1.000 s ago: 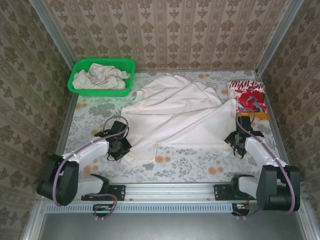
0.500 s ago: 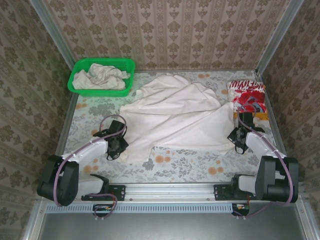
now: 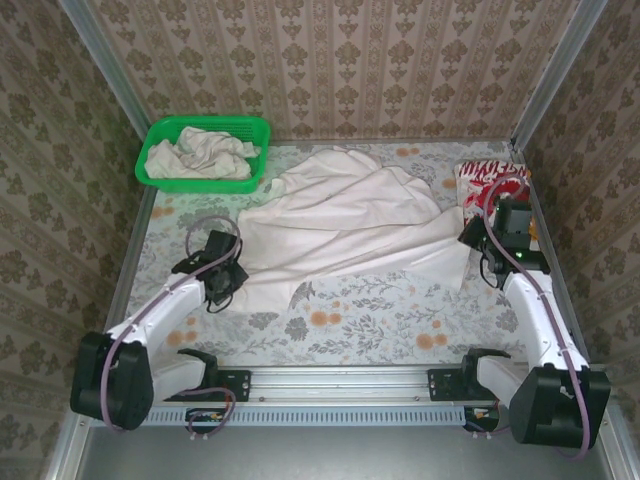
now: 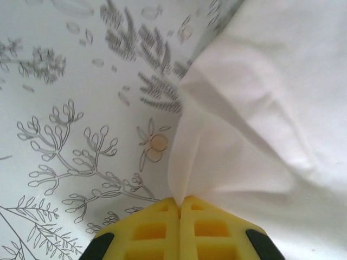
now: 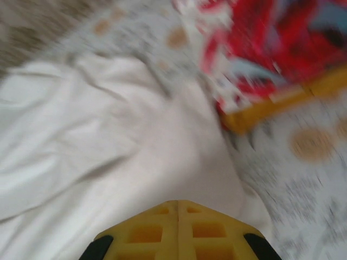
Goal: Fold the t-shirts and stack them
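One large off-white cotton t-shirt (image 3: pixel 350 225) lies spread and rumpled across the middle of the table, its near hem running from one arm to the other. Both near corners are gripped, presumably so that the hem can be carried as one straight edge. This reads as the start of a fold, with no fold yet made.

Left gripper (image 3: pixel 228 285): clenched on the shirt's near left corner. In the left wrist view the yellow fingertips (image 4: pixel 149 230) meet with no gap, and a peak of the cloth (image 4: pixel 260 108) is pinched between them, drawn up off the grey floral table cover (image 4: pixel 81 108).

Right gripper (image 3: pixel 472 250): clenched at the shirt's near right corner. Its wrist view is blurred, but the jaws stand closed with white fabric (image 5: pixel 108 162) running right up to them, so a grasp on the hem is judged likely.

Just beyond the right gripper, at the far right of the table, sits a folded red-and-white patterned t-shirt (image 3: pixel 490 185) on a yellow slab (image 5: pixel 282 103) of unclear kind. This is judged to be the stacking spot.

At the far left corner stands a green plastic mesh basket (image 3: pixel 215 121) holding crumpled off-white shirts (image 3: pixel 200 155) that await folding
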Robot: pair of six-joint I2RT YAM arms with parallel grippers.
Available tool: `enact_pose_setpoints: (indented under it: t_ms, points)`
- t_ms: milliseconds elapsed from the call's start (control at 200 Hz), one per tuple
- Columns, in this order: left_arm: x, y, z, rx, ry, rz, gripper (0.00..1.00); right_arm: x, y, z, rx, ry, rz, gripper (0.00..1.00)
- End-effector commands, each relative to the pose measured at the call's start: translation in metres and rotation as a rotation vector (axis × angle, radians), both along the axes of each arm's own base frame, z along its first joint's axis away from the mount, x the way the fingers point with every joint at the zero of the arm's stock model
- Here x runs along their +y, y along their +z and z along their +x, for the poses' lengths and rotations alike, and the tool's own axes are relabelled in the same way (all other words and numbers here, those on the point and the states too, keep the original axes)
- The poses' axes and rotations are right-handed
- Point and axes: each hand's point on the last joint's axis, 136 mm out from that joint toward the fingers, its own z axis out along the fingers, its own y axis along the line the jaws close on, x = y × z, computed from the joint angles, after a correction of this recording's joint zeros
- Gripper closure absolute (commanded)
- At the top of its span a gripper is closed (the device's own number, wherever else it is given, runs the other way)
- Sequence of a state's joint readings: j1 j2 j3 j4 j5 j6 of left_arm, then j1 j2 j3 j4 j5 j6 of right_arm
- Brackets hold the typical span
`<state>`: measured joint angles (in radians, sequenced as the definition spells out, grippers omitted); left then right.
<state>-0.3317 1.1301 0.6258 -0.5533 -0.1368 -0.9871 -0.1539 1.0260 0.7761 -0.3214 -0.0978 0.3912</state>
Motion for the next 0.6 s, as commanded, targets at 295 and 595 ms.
enact_pose_setpoints:
  t_ms: [295, 595]
  points:
    - [0.026, 0.0, -0.025, 0.02, 0.051, 0.025, 1.0, 0.086, -0.039, -0.086, 0.096, 0.178, 0.222, 1.0]
    - [0.04, -0.005, -0.025, 0.039, 0.062, 0.028, 1.0, 0.082, -0.101, -0.155, 0.403, -0.077, 0.378, 0.24]
